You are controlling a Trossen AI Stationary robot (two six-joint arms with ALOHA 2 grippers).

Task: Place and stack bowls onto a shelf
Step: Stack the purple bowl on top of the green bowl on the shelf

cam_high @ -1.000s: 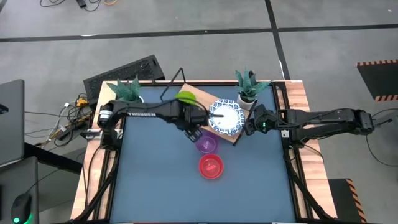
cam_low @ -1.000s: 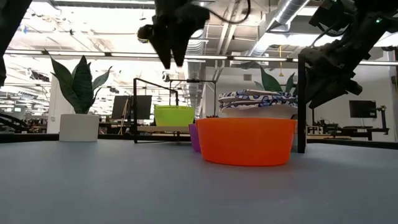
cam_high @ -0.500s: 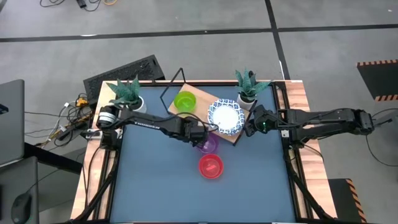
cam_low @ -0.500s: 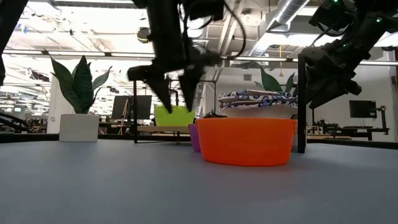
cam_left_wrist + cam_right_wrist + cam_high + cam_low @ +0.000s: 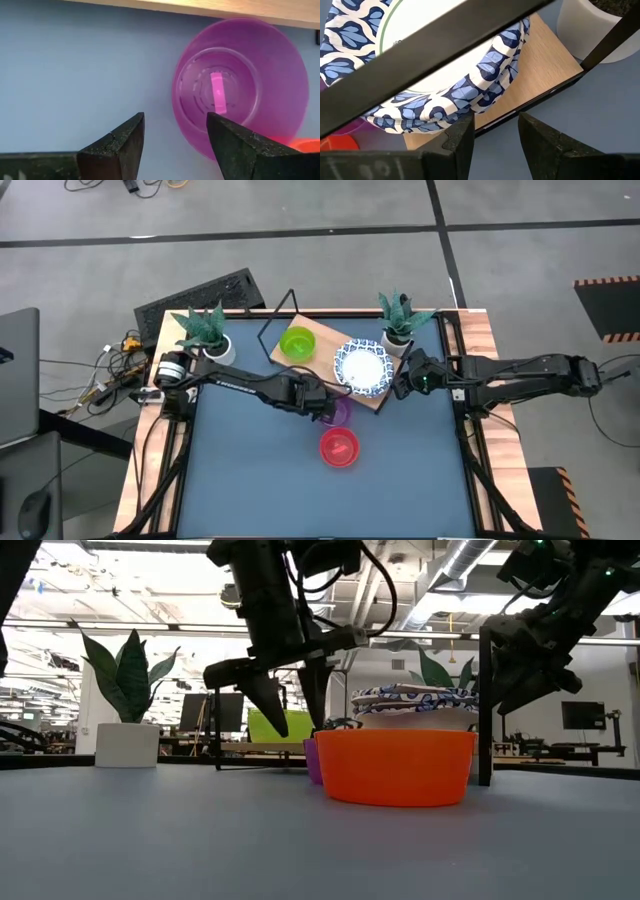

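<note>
I see a translucent purple bowl [image 5: 240,90] on my blue tabletop [image 5: 260,470], a red-orange bowl [image 5: 339,447] nearer, a lime-green bowl [image 5: 297,342] on the pale wooden shelf [image 5: 530,85], and white dishes [image 5: 420,65] rimmed with blue leaf patterning.

From my feed, grey concrete floor [image 5: 300,260] around the table [image 5: 250,480], laptop [image 5: 18,375] at one side, exposed ceiling ducts [image 5: 460,560], bright strip lights overhead.

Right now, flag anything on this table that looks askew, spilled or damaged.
Nothing stands out. The green bowl and the stacked blue-rimmed dishes sit upright on the shelf; the purple bowl and red bowl stand upright on the table. The left gripper hovers open by the purple bowl.
</note>
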